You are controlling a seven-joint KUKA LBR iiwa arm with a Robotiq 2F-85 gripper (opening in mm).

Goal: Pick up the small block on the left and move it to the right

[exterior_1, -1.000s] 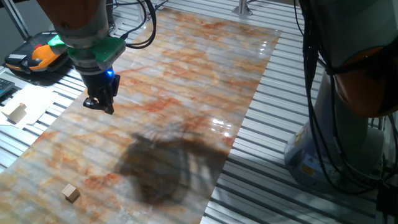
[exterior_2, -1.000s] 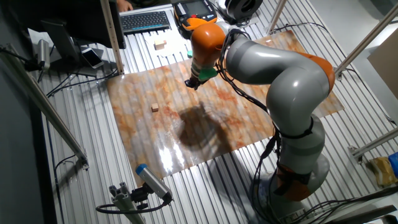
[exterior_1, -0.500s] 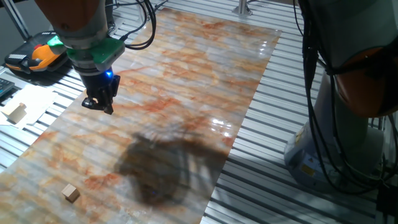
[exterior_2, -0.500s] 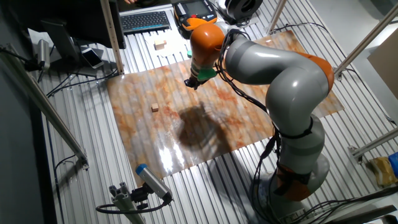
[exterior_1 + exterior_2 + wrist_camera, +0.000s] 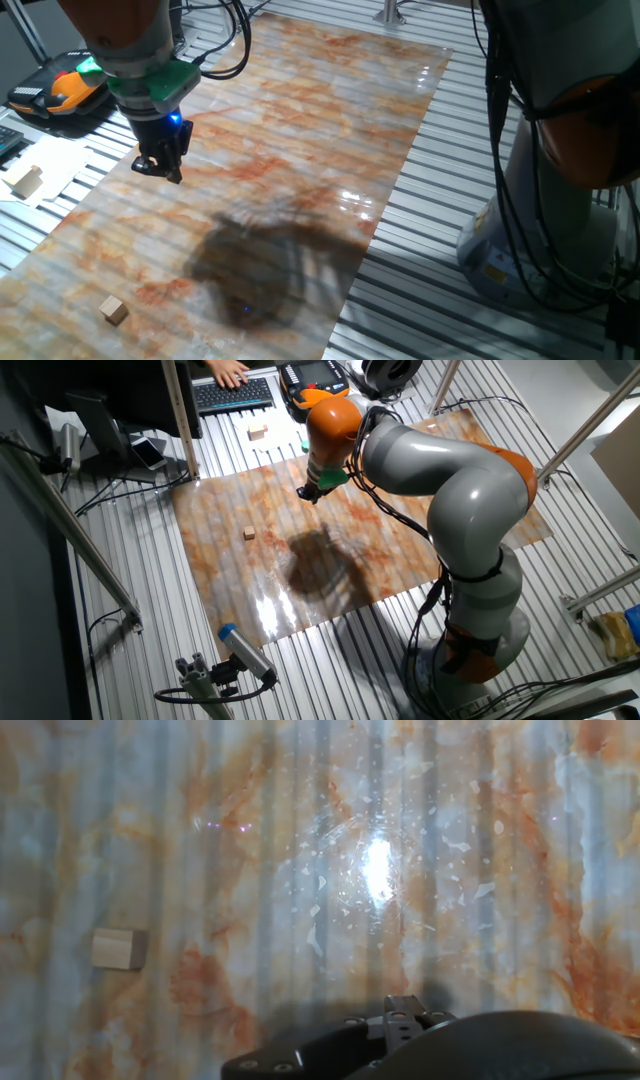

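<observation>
Barely shifted over the last second — black two-finger gripper hanging above the marbled orange-and-grey sheet, fingers closed together. Tiny light-tan wooden cube untouched, well apart near the sheet's edge — approach not yet begun.

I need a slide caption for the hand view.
Hand view: small block lies at left on the marbled sheet, untouched.

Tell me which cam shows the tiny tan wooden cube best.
Hand view: the tiny tan wooden cube looks largest, unobstructed on the marbled sheet. Both fixed views show it small, far from the gripper.
</observation>
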